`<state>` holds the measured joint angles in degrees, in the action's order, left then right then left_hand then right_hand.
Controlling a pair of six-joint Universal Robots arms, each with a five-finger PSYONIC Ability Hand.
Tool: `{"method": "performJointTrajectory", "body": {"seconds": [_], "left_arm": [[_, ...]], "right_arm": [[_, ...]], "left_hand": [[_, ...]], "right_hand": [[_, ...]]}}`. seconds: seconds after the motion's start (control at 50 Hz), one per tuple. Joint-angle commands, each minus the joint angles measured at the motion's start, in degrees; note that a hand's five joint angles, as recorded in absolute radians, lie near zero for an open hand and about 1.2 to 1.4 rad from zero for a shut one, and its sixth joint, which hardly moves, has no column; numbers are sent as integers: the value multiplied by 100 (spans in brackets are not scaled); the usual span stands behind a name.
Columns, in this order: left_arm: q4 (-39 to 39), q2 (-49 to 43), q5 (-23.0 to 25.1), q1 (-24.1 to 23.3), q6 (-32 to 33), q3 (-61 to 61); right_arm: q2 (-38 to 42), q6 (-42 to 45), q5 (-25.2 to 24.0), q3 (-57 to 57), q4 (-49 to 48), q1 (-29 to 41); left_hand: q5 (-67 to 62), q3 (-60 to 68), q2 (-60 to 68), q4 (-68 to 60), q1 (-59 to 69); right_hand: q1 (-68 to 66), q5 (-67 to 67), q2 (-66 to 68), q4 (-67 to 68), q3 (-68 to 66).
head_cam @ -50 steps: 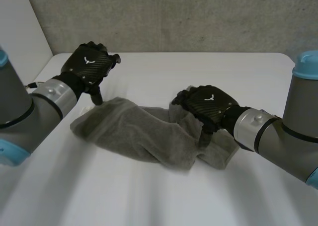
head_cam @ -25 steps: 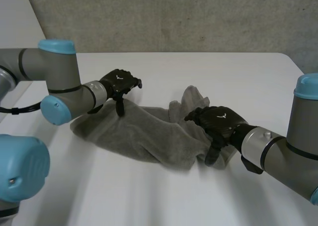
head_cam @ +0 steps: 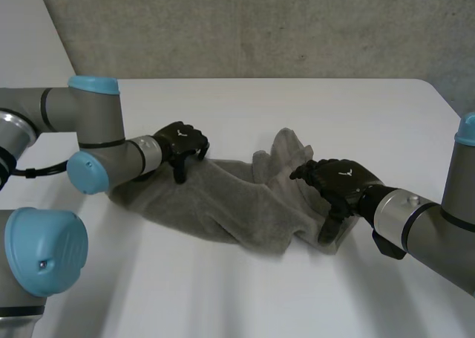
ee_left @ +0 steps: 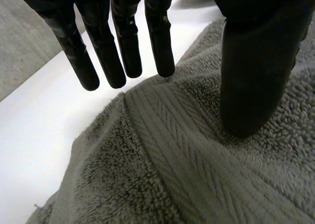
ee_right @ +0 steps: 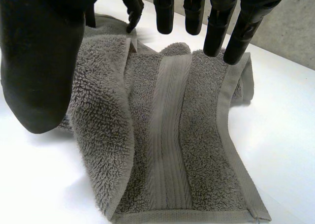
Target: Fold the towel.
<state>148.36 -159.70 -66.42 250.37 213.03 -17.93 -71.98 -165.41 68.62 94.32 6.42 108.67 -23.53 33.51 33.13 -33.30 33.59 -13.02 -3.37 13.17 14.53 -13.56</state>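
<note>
So the grey towel (head_cam: 223,204) was lying rumpled and stretched out across the middle of the white table (head_cam: 245,104), not neatly folded at all. Left hand (head_cam: 180,141) was at its left end, fingers (ee_left: 123,42) straight and a bit apart just over the edge. Its thumb (ee_left: 256,76) tip rested on the terry, nothing pinched. Right hand (head_cam: 341,183) was over the right end, fingers (ee_right: 216,22) straight and spread wide above the woven band (ee_right: 170,135), thumb (ee_right: 42,61) out beside the towel's edge, holding nothing
</note>
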Motion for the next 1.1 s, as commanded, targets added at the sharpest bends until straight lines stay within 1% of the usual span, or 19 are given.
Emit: {"method": "performJointTrajectory", "body": {"seconds": [0.02,0.18,0.2,0.22,0.24,0.26,0.28,0.32,0.56,0.74,0.78,0.8,0.84,0.86,0.9,0.92,0.96,1.02,1.1], "left_arm": [[-324,18,-46,-6,502,18],[-509,62,-55,29,652,18],[-509,62,-55,29,661,18],[-501,62,-72,29,644,9],[-501,62,-72,29,644,9],[-492,62,-72,29,644,9],[-492,62,-72,29,644,9],[-483,88,-72,29,617,18],[-448,290,-99,20,424,-141],[-457,211,-345,20,521,-395],[-474,229,-345,20,573,-404],[-474,229,-345,20,573,-404],[-501,299,-336,20,582,-404],[-501,299,-336,20,582,-404],[-527,412,-345,20,565,-422],[-527,413,-345,20,565,-422],[-632,780,-345,29,512,-658],[-659,1020,-336,29,494,-905],[-528,1948,-266,64,485,-2122]], "right_arm": [[0,0,2,7,0,14],[0,0,2,7,0,23],[0,0,2,7,0,31],[0,0,11,7,0,31],[0,0,11,7,0,31],[8,0,11,16,0,40],[9,0,11,16,0,40],[0,0,11,60,-9,49],[9,0,2,130,-141,5],[9,0,2,130,-167,5],[9,0,2,130,-193,5],[9,0,2,130,-194,5],[9,0,2,130,-202,5],[9,0,2,130,-202,5],[9,0,2,130,-202,14],[9,0,2,130,-202,14],[9,0,2,130,-202,14],[17,0,2,139,-202,14],[17,0,2,130,-202,5]], "left_hand": [[-543,545,583,-566,537],[-1285,1287,1325,-1308,1279],[-969,971,1009,-992,963],[117,-115,-77,94,-123],[128,-126,-88,105,-134],[1027,-1025,-987,1004,-1033],[1036,-1034,-996,1013,-1042],[2108,-2106,-2068,2085,-2114],[2247,-2245,-2207,2224,-2253],[2113,-2111,-2073,2090,-2119],[1261,-1259,-1221,1238,-1267],[1255,-1253,-1215,1232,-1261],[-836,838,876,-859,830],[-848,850,888,-871,842],[-3008,3010,3048,-3031,3002],[-3018,3020,3058,-3041,3012],[-4457,4459,4497,-4480,4451],[-4647,4649,4687,-4670,4641],[-4647,4649,4687,-4670,4641]], "right_hand": [[302,337,-317,-453,356],[302,337,-317,-453,356],[302,337,-317,-453,356],[302,337,-317,-453,356],[302,337,-317,-453,356],[302,337,-317,-453,356],[302,337,-317,-453,356],[302,337,-317,-453,356],[302,337,-317,-453,356],[302,337,-317,-453,356],[302,337,-317,-453,356],[302,337,-317,-453,356],[302,337,-317,-453,356],[302,337,-317,-453,356],[302,337,-317,-453,356],[302,337,-317,-453,356],[302,337,-317,-453,356],[302,337,-317,-453,356],[302,337,-317,-453,356]]}}
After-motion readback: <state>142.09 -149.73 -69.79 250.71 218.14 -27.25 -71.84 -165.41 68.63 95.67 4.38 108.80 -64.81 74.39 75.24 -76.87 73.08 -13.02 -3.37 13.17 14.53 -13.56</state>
